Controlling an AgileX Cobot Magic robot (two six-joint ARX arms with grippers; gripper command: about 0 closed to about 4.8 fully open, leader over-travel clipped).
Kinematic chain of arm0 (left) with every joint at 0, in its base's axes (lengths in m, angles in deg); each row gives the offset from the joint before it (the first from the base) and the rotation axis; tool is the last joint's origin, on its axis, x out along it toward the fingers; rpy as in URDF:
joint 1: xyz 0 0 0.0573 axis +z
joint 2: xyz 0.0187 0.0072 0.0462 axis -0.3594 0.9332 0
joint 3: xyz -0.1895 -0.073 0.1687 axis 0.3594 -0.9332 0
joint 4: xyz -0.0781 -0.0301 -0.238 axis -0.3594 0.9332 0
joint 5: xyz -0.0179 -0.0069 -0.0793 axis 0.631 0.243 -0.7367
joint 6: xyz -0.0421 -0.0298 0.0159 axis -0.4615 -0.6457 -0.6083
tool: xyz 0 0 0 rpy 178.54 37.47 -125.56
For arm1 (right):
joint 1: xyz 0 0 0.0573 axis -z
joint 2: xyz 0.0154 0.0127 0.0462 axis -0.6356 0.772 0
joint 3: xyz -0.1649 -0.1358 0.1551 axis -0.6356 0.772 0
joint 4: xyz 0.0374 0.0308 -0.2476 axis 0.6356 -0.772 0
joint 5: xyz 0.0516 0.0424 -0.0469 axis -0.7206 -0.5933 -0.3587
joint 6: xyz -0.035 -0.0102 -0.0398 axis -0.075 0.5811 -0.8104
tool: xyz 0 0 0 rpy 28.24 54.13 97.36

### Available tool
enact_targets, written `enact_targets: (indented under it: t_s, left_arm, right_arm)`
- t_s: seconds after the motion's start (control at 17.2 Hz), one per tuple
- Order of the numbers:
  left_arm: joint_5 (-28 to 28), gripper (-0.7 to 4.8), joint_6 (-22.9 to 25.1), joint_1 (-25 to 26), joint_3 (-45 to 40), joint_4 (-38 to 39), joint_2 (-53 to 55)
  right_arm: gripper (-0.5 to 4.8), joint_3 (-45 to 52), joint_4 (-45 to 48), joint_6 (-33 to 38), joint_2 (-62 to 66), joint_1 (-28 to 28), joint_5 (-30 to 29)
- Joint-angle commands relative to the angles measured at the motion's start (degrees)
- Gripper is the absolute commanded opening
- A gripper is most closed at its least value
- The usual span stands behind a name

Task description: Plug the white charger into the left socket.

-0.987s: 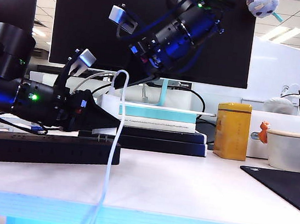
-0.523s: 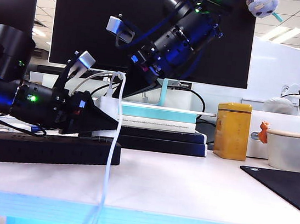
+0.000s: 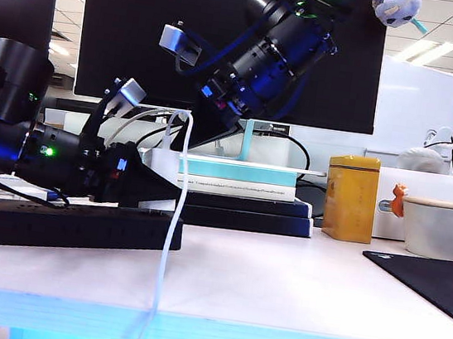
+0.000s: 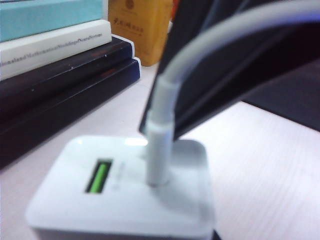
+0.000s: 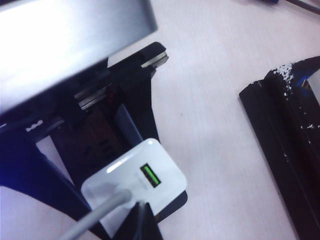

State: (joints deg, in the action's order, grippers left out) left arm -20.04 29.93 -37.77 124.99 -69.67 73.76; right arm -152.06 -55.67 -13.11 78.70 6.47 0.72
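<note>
The left claw [image 3: 157,190] grips the small white boxy charger [image 4: 122,190] just above the long black power strip [image 3: 69,224], not yet plugged in. The right claw [image 5: 142,220], jaws closed and empty, hovers by the charger's thin white cable [image 3: 172,212].

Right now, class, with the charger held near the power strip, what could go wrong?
The cable hangs over the table edge and could tug the white charger askew in the left gripper. The shut right gripper hovers close to that cable and might snag it.
</note>
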Motion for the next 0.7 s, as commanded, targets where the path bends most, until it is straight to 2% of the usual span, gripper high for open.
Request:
enact_targets:
  t_s: [0.06,0.7]
  left_arm:
    - [0.96,1.73,1.92,-0.31,-0.2,3.93,0.2]
    - [2.45,1.72,5.2,-0.31,-0.2,6.49,0.2]
  right_arm:
    - [-0.05,0.31,-4.76,-1.42,0.13,-1.27,-0.46]
    - [-0.05,0.31,-11.52,-1.95,0.85,-2.73,3.45]
